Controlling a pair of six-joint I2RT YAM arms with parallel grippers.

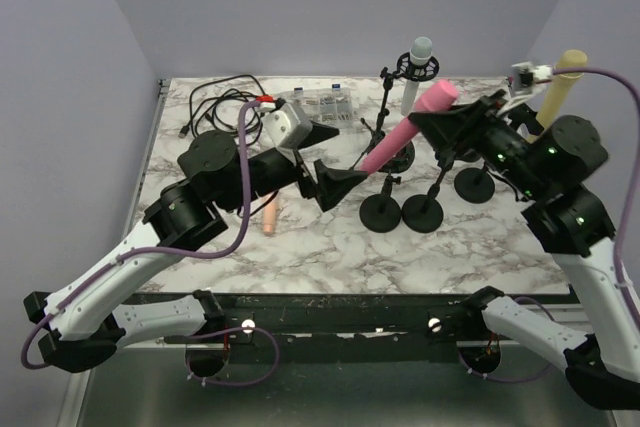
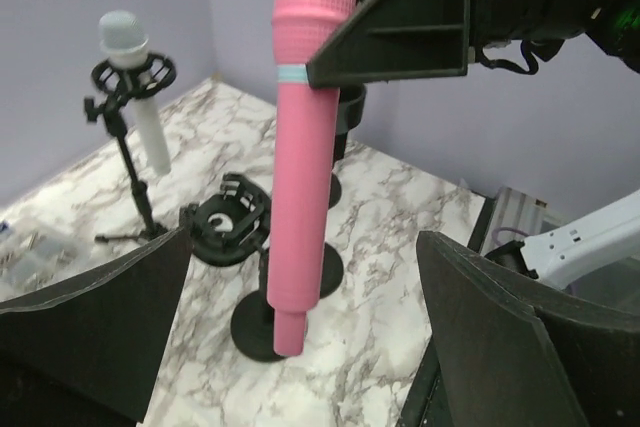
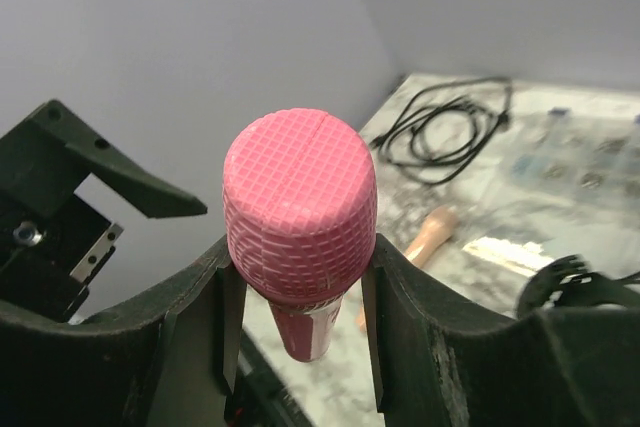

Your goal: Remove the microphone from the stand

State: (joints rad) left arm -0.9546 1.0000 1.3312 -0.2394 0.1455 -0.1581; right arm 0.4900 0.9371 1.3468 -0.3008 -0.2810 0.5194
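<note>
**Right end effector** (image 3: pixel 300 265): the jaws are closed to the width of the pink plastic microphone with the cross-hatched head (image 3: pixel 300 202) and clamp it just below that head.

**Left end effector** (image 1: pixel 335 160): the jaws are spread wide and nothing is in its grasp.

**Location of the pink microphone:** it is in the air over the middle of the white marble-pattern counter (image 1: pixel 300 247). It is tilted, head to the far right and tail to the near left, and is clear of every stand.

**By view:**
- The overhead view alone shows both arms, and a pale yellow microphone (image 1: pixel 558 87) at the far right.
- The left wrist view alone shows the pink body at full length, with a pale blue band at the grip. The tail is framed between the open left fingers (depth there cannot be judged).
- Behind the tail stand a black stand with an empty ring clip (image 2: pixel 232 225) and, farther left, a grey-headed white microphone (image 2: pixel 135 87) seated upright in its mount.
- The right wrist view alone shows the clamp head-on. It also shows a peach-coloured microphone (image 3: pixel 430 232) lying flat on the counter and a black cable (image 3: pixel 450 132) beyond it.

**Obscured:**
- In the right wrist view the head hides the pink body.
- In the overhead view the finger contact is hard to make out.
- Which round base belongs to which stand cannot be told.
</note>
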